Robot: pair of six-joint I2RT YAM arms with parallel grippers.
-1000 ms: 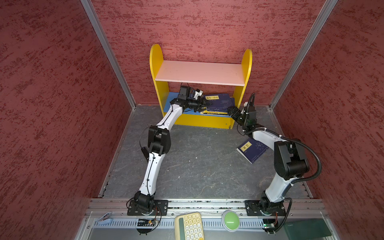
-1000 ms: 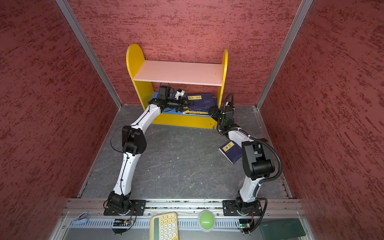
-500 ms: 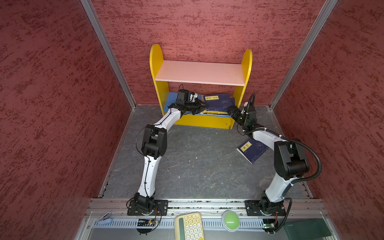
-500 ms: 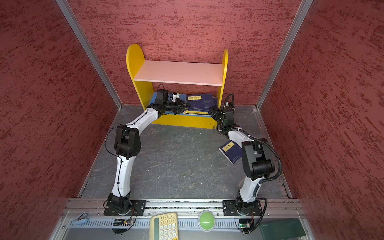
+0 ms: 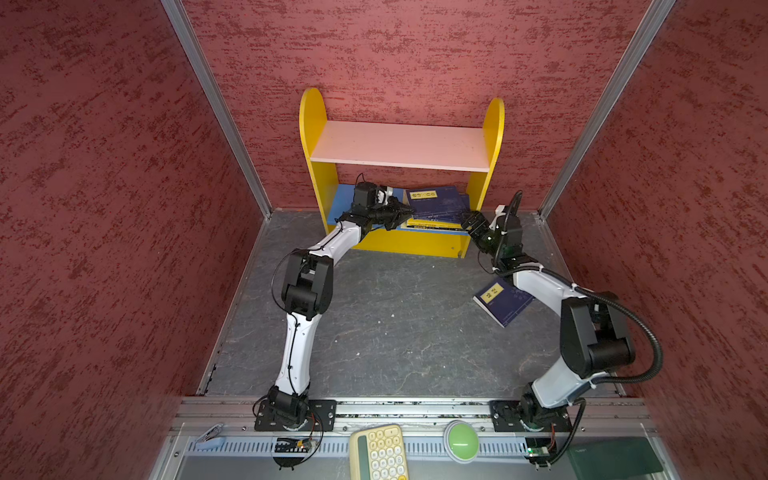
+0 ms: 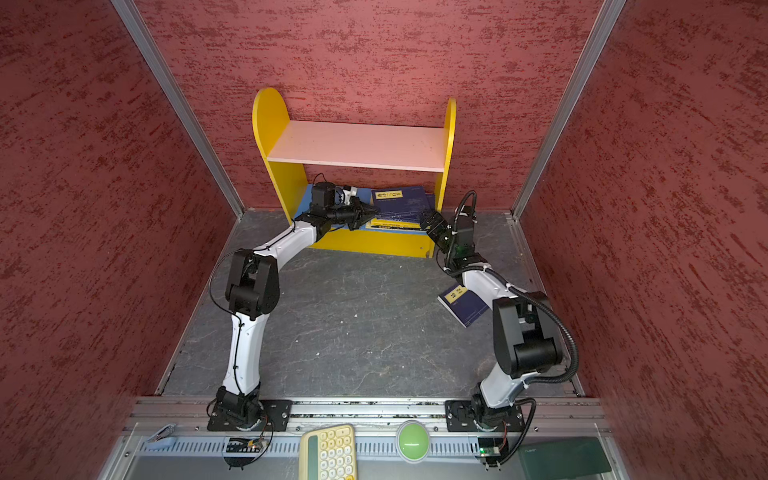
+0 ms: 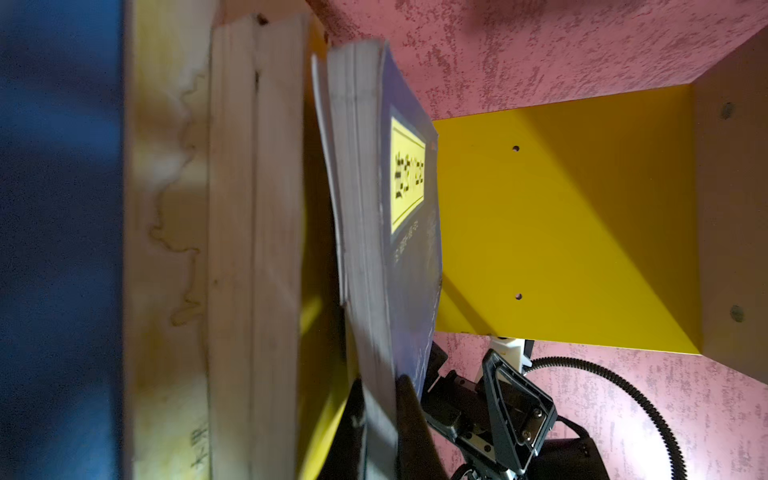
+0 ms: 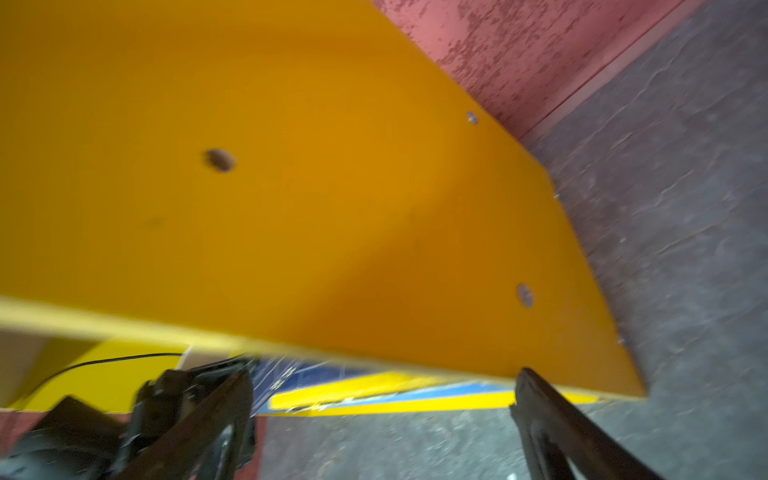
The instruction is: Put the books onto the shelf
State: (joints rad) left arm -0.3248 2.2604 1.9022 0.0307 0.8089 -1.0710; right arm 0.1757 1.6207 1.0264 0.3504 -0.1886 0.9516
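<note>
Off the shelf (image 5: 399,145) — one loose navy book (image 5: 500,307).

Both top views overhead, whole cell; wrist views close against shelf (image 7: 582,208).

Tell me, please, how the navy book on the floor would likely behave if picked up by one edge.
The navy book looks thin and soft-covered, so it would probably sag. It lies flat on the floor, so a push may just slide it.
</note>
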